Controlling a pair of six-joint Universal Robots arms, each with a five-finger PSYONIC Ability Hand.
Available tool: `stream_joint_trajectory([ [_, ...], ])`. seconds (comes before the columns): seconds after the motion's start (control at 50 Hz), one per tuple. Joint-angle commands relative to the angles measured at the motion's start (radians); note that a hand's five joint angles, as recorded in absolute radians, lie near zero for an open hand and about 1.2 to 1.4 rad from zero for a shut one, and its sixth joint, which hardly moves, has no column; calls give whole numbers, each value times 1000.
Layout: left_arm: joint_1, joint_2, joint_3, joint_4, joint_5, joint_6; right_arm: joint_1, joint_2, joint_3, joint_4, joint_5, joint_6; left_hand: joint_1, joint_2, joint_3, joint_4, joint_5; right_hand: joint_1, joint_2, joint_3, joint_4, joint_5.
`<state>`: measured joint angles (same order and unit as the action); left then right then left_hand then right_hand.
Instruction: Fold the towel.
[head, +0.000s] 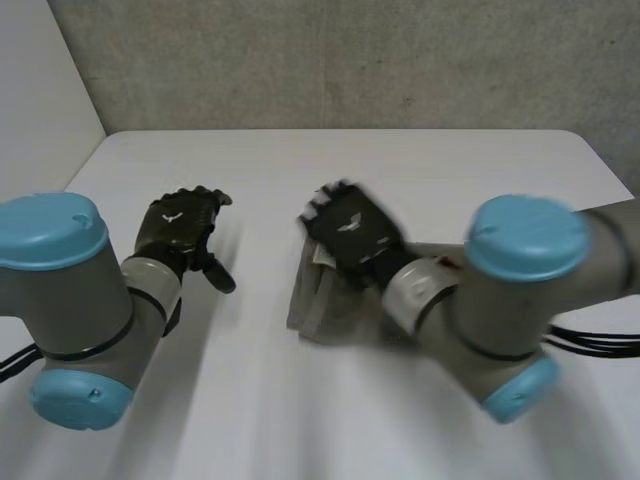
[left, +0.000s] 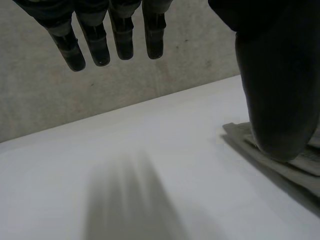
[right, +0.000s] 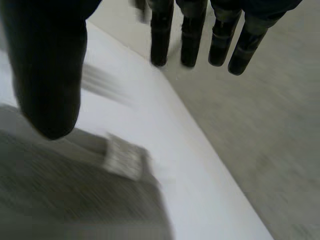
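Note:
A grey towel (head: 318, 300) lies folded into a small stack near the middle of the white table (head: 420, 165). My right hand (head: 350, 235) hovers over the towel's far edge, open, its fingers (right: 161, 40) straight and its thumb (right: 47, 75) spread apart, holding nothing. Below its palm the towel (right: 70, 200) shows a pale woven label (right: 122, 157) at one corner. My left hand (head: 182, 225) is off to the towel's left above bare table, open with straight fingers (left: 122, 37) and thumb (left: 275, 95). A corner of the towel (left: 295, 172) lies beyond that thumb.
A grey wall (head: 350, 60) stands right behind the table's far edge. Both grey arms with light-blue caps come in over the near side of the table, the right one (head: 520, 290) partly over the towel's right end.

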<state>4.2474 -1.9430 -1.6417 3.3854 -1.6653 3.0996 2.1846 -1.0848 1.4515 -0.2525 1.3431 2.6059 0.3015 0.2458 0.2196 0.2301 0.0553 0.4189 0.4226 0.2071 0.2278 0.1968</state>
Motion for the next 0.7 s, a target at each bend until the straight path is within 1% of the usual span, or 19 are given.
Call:
stream_joint_trajectory([
  [0.02, -29, 1, -12, 3, 2, -1, -152, -176, 156, 10, 62, 108, -117, -62, -45, -56, -46, -93, -97, -33, -53, -46],
  [0.04, -30, -1, -13, 3, 2, -1, -182, -199, 194, 15, 70, 120, -117, -62, -45, -56, -46, -84, -88, -33, -53, -37],
  [0.06, -30, -1, -16, 3, 1, -2, -183, -199, 194, 15, 70, 120, -117, -62, -45, -56, -46, -84, -88, -33, -53, -37],
  [0.1, -30, -1, -20, 2, 1, -2, -261, -248, 294, 30, 67, 114, -117, -62, -45, -56, -46, -76, -79, -33, -53, -28],
  [0.12, -30, -1, -20, 2, 1, -2, -261, -248, 294, 30, 67, 114, -117, -62, -45, -56, -46, -76, -79, -33, -53, -28],
  [0.16, -30, 1, -33, 5, 5, -2, -343, -283, 374, 54, 61, 115, -117, -62, -45, -56, -46, -17, -21, -33, -53, 30],
  [0.18, -30, 1, -33, 5, 5, -2, -344, -284, 374, 55, 61, 115, -117, -62, -45, -56, -46, -17, -21, -33, -53, 31],
  [0.2, -30, 1, -36, 6, 5, -2, -388, -287, 412, 67, 48, 118, -117, -62, -45, -56, -46, -5, -9, -33, -53, 42],
  [0.22, -30, 1, -36, 8, 7, -2, -388, -287, 412, 67, 48, 118, -117, -62, -45, -56, -46, -5, -9, -33, -53, 42],
  [0.26, -30, -1, -35, 8, 7, -2, -462, -291, 478, 65, 33, 111, -117, -62, -45, -56, -46, 7, 3, -33, -53, 54],
  [0.28, -30, -1, -35, 8, 7, -2, -462, -291, 478, 65, 33, 111, -117, -62, -45, -56, -46, 7, 3, -33, -53, 54],
  [0.32, -30, -2, -32, 8, 6, -2, -515, -291, 515, 62, 4, 109, -117, -62, -45, -56, -46, 27, 23, -33, -53, 75],
  [0.38, -30, -2, -35, 8, 6, -2, -540, -290, 530, 62, -16, 109, -117, -62, -45, -56, -46, 48, 44, -33, -53, 95],
  [0.42, -30, -2, -35, 8, 5, -2, -572, -287, 562, 55, -50, 106, -117, -62, -45, -56, -46, 97, 94, -33, -53, 145],
  [0.66, -29, -2, -43, 8, 5, -4, -585, -280, 616, 24, -67, 103, -117, -62, -45, -56, -46, 109, 106, -33, -53, 157],
  [0.7, -29, -2, -43, 9, 5, -2, -591, -279, 621, 9, -68, 103, -117, -62, -45, -56, -46, 162, 158, -33, -53, 210],
])
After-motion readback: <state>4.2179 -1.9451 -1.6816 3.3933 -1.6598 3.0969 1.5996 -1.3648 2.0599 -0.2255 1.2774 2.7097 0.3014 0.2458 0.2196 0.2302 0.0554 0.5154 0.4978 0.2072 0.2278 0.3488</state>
